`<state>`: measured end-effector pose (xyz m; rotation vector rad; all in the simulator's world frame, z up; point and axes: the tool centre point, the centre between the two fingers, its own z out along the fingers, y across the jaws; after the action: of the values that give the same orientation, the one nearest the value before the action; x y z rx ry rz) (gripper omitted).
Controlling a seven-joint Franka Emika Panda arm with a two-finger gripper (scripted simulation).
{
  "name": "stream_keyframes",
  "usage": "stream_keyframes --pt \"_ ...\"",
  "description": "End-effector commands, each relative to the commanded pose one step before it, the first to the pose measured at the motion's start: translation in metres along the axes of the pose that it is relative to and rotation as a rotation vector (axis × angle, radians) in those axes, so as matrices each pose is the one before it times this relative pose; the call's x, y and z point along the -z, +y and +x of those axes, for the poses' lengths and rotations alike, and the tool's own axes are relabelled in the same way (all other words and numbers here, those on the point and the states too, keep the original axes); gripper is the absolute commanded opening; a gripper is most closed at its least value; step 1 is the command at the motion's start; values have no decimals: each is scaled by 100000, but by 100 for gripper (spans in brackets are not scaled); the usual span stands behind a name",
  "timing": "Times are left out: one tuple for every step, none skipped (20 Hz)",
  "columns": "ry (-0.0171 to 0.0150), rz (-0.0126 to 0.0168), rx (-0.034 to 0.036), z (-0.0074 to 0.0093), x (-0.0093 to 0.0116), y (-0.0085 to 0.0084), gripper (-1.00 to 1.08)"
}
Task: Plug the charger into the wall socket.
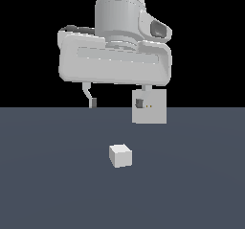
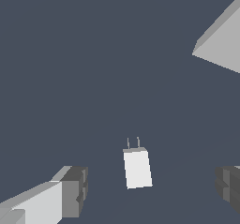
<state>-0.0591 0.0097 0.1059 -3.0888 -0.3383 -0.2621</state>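
Wrist view shows the charger [image 2: 137, 168] lying on the floor between the spread fingers [image 2: 74, 190], touching neither.

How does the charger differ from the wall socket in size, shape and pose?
The charger is a small cube; the wall socket is a larger flat square panel. The charger lies on the floor, while the socket stands upright. The wrist view shows two thin prongs on the charger; the socket has two tiny orange dots. Both are pale and plain.

charger [image 1: 120, 155] on floor [image 1: 48, 185], below claw [image 1: 116, 102] | socket [image 1: 152, 107] upright behind claw, exterior view's right
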Motion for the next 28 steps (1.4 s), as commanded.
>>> stream_keyframes --pt "2716 234 2276 -651 -764 25 100" --pt "1002 130 854 -233 -295 2 100" --pt "950 131 810 -218 -280 1 100" --pt "898 130 764 -204 -266 0 100" --pt "847 131 718 -190 -252 -1 100" --pt "796 131 675 -176 -238 -2 100" --pt "746 131 632 -163 -224 -3 100" --pt "692 129 587 -150 -211 -2 100" --pt "642 127 544 -136 -195 -3 100" --pt "589 121 499 -123 -180 -3 100" --pt "533 114 452 -111 -165 -2 100" --pt "478 107 407 -99 -149 -2 100" --pt "422 99 362 -86 -133 -3 100" --pt "362 89 315 -75 -119 -1 100" --pt "304 79 270 -63 -103 0 100" --pt "249 69 229 -50 -85 -2 100" --pt "189 57 180 -39 -70 0 100" --pt "126 40 125 -30 -54 3 100" --pt "74 25 76 -18 -33 2 100" --pt "0 0 0 -12 -22 14 100" --pt "-209 -29 -191 5 54 4 100" --pt "0 0 0 -9 -25 0 100" --pt "0 0 0 -27 -76 1 100" --pt "0 0 0 -46 -126 2 100" --pt "0 0 0 -64 -177 4 100" --pt "0 0 0 -81 -227 5 100" --pt "11 -24 64 -86 -266 -24 100" --pt "0 0 0 -114 -325 7 100"
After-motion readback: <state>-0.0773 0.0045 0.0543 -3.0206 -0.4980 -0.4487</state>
